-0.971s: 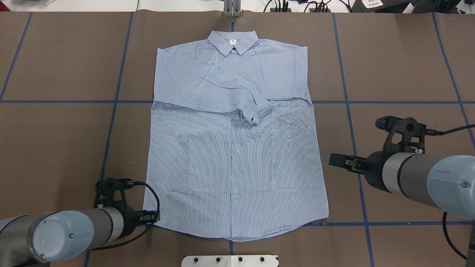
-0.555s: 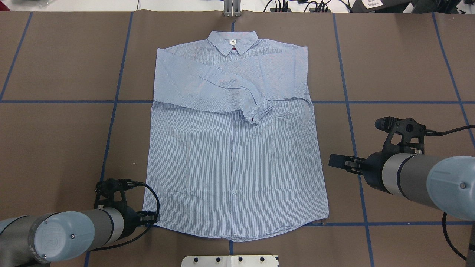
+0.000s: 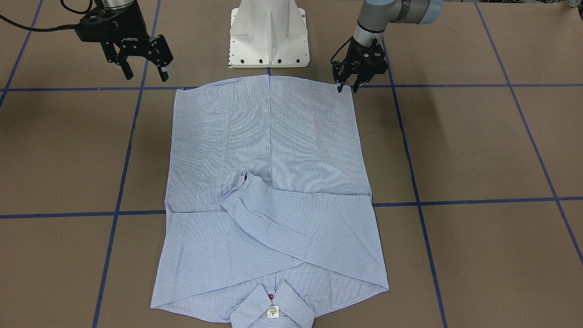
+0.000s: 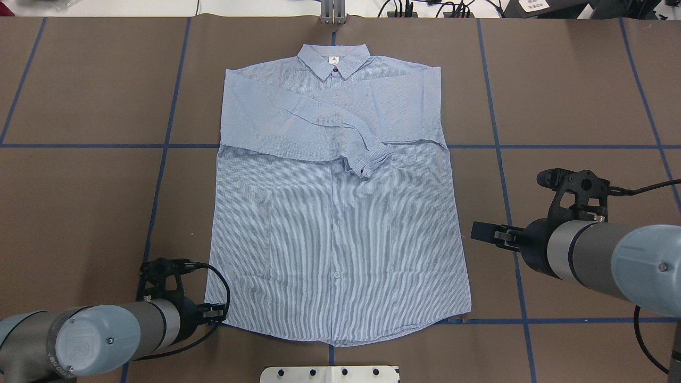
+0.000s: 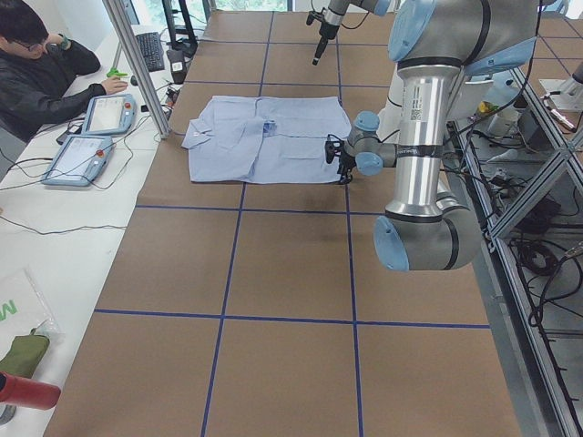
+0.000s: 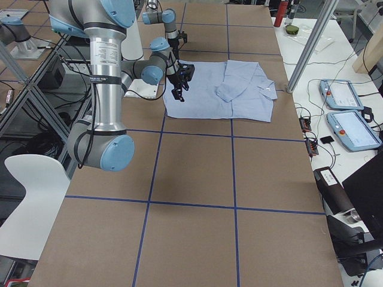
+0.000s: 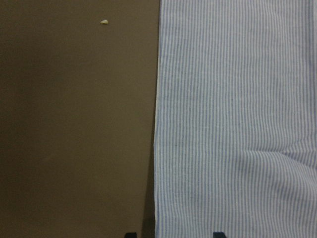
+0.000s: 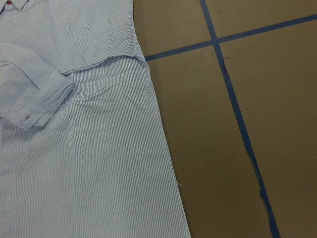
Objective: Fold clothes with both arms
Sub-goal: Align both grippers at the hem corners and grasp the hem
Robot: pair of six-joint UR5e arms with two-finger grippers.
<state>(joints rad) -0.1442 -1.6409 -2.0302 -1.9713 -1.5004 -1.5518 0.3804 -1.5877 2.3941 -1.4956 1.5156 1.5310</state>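
Plainly, our shirt lies flat on the desk, sleeves crossed. We see the left tool, released, straddling its side edge near the hem. The right tool, released, hovers off the opposite edge. The pedestal stands near the hem.

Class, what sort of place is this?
Likely a robotics lab: silver-grey tubular left arm and right arm at a brown table with blue tape gridlines, plus grey control pendants beside it.
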